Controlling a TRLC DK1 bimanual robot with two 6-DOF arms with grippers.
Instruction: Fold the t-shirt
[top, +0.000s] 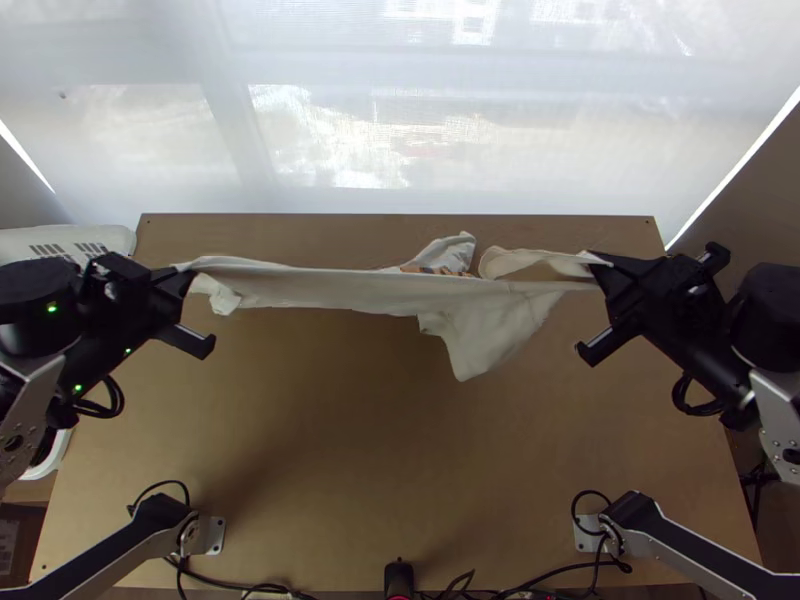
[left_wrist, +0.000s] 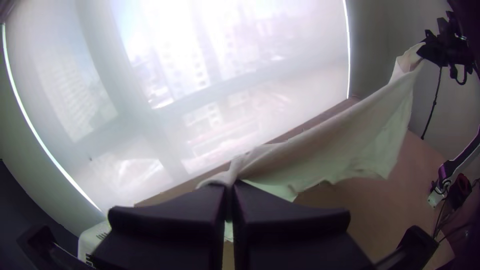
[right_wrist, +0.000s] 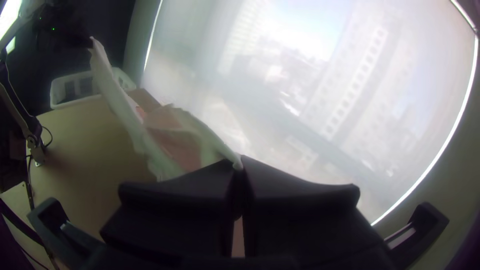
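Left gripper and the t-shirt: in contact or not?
Touching. The left wrist view shows the left gripper shut on the t-shirt, a bit of cloth pinched between its fingertips.

Table (top: 350, 460): wooden top. Beyond its far edge: translucent window shade (top: 330, 130), backlit by daylight, with buildings (right_wrist: 355, 75) faintly visible. Right of table: wall (top: 750, 210). Left of table: white slotted basket (top: 112, 236).

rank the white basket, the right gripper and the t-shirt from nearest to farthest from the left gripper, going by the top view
1. t-shirt: pinched in the left gripper
2. white basket: at the table's left edge
3. right gripper: over the table's right side, gripping the shirt too
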